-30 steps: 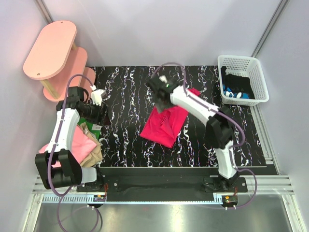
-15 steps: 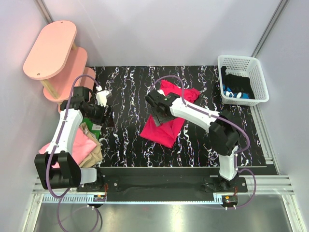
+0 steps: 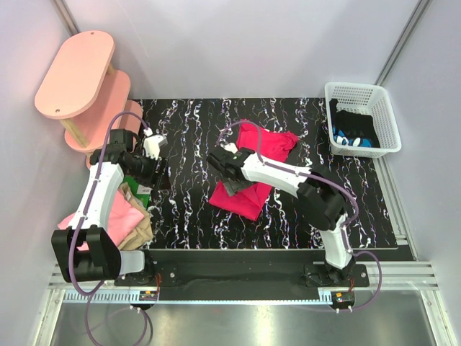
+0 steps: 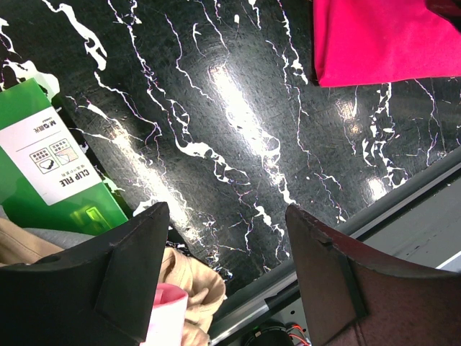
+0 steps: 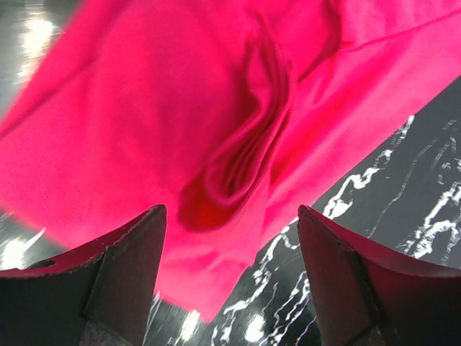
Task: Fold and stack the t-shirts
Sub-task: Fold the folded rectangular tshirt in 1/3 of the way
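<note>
Near the middle of the worktop [image 3: 187, 213], the right claw [image 5: 230, 216] hangs with jaws spread, grasping nothing. Its two fingers [image 5: 122, 277] stand either side of a raised ridge of bunched cloth in the crimson-pink t-shirt [image 5: 166, 101]. Whether the tips touch the fabric cannot be told.

The shirt lies partly folded and slanted. Its lower part points toward the arm bases, and a rumpled upper part lies on the far side of the arm.

To the left and well apart, the left claw [image 4: 225, 213] is likewise released and empty over bare worktop. A green file box [image 4: 50, 173] lies just beside it, with a tan t-shirt [image 3: 142, 229] and a light pink t-shirt [image 3: 119, 216] heaped at the near-left edge.

Likely hazards:
- A closure on the ridge may catch only the top layer, so a lift would pull the fold open.
- A closure may instead pinch every layer and drag the whole shirt across the glossy surface.
- With the left claw so distant, a one-sided lift would probably let the free side sag and bunch.
</note>
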Tool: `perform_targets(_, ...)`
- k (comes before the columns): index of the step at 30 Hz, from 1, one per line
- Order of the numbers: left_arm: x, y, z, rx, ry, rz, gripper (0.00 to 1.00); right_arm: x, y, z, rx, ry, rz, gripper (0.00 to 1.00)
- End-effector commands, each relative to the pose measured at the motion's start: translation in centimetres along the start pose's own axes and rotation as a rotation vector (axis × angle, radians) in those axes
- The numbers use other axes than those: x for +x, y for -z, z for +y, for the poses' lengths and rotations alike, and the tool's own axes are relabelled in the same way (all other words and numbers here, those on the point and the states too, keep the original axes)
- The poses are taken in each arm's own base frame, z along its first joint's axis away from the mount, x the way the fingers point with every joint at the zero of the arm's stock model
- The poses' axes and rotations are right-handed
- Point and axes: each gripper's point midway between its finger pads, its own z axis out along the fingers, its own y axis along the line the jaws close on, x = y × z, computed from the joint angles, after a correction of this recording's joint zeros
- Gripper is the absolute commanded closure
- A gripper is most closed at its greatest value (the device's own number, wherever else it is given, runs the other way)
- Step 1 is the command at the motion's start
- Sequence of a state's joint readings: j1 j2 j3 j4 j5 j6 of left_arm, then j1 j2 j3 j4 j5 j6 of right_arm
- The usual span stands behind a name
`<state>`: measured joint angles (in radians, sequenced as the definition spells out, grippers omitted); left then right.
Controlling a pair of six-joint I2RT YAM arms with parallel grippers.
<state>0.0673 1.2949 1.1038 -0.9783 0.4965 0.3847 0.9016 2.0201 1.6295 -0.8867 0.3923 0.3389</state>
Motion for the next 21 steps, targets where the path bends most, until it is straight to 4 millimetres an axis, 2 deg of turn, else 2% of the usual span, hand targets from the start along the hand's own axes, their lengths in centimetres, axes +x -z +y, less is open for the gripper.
perform_targets(1, -1.2, 1.1, -0.2, -0.018, -0.04, -0.047, 0.29, 0.5, -1.5, -2.6, 0.185, -0.004, 0.003, 0.19)
perform_targets(7, -0.8, 0.9, -0.3, -0.012, -0.038, -0.036, 0.29, 1.2, -3.0, -5.6, 0.271, -0.051, 0.048, 0.19)
perform_targets(14, -0.6, 0.7, -0.5, 0.002, -0.034, -0.028, 0.29, 0.6, -2.3, -8.9, 0.293, -0.124, 0.04, 0.2)
perform_targets(19, -0.3, 0.5, -0.5, 0.008, -0.028, -0.022, 0.29, 1.7, -3.3, -11.5, 0.326, -0.164, 0.082, 0.2)
perform_targets(21, -0.3, 0.5, -0.5, 0.008, -0.03, -0.022, 0.29, 2.2, -3.7, -11.9, 0.33, -0.172, 0.098, 0.2)
